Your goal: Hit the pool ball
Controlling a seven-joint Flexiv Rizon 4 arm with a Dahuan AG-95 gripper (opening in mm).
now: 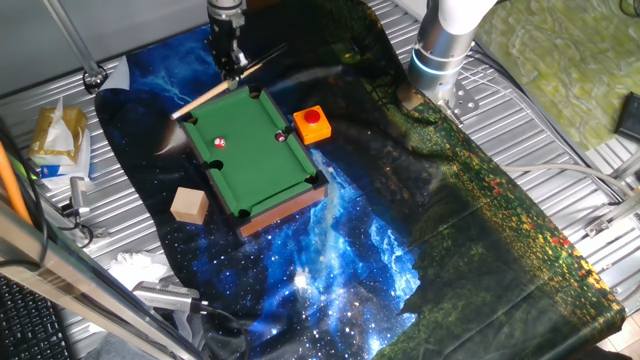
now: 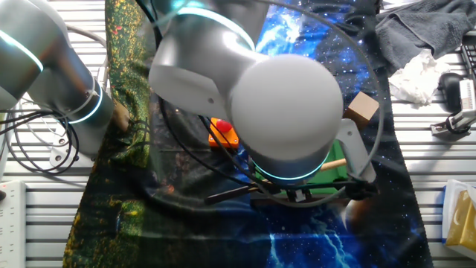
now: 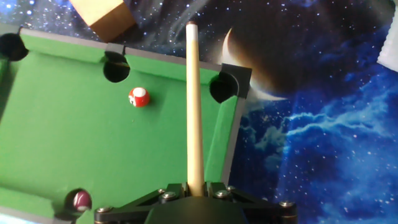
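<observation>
Hand view, gripper (image 3: pixel 195 190) clenched on cue stick (image 3: pixel 193 106), pool ball (image 3: pixel 138 97) ahead-left.

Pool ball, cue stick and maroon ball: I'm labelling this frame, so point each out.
pool ball (image 3: pixel 139 97), hand view, its red side.
cue stick (image 3: pixel 194 106), hand view, mid-shaft.
maroon ball (image 3: pixel 81 201), hand view, its centre, at a corner pocket.

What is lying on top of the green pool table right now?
On the pool table sit the red pool ball and a maroon ball by a corner pocket. The gripper holds a cue stick above it. Pocket interiors are dark.
</observation>
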